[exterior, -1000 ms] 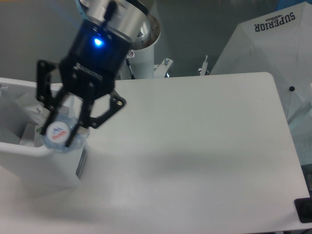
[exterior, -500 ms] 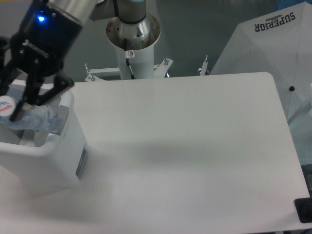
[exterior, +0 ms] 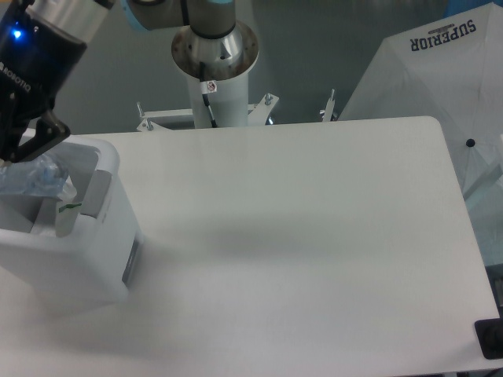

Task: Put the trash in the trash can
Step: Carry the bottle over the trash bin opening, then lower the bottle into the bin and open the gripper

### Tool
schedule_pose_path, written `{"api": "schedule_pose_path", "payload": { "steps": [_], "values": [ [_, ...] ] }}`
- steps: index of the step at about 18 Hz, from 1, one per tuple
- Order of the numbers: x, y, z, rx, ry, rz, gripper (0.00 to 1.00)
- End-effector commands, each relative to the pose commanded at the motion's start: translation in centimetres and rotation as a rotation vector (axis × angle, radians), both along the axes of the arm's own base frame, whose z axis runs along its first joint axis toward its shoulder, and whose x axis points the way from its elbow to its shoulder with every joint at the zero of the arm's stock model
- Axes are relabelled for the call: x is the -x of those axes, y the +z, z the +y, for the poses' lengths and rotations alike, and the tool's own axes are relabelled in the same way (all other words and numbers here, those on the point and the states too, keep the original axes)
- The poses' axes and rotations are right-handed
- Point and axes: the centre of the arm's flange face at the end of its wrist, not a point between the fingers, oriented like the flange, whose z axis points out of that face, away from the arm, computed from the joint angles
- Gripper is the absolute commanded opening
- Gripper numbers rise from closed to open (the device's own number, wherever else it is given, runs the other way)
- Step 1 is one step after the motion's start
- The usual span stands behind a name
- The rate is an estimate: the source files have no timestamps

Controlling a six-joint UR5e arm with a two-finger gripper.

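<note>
Camera view from above shows the pincer (exterior: pixel 9 153) at the far left edge, mostly cut off, so I cannot tell whether its jaws grip the bottle (exterior: pixel 31 177). That bottle hangs over the open trash can (exterior: pixel 102 236), just inside its rim. Something with green print (exterior: pixel 69 207) lies inside. I judge the drop nearly done; the table (exterior: pixel 314 236) holds no other trash.
</note>
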Motion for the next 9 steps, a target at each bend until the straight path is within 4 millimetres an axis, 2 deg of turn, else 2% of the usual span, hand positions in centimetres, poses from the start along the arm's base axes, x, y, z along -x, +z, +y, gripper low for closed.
{"api": "schedule_pose_path", "payload": {
  "steps": [5, 9],
  "values": [
    [-0.2, -3.1, 0.1, 0.030, -0.031, 0.013, 0.23],
    [-0.6, -3.9, 0.1, 0.041, -0.042, 0.011, 0.39]
  ]
}}
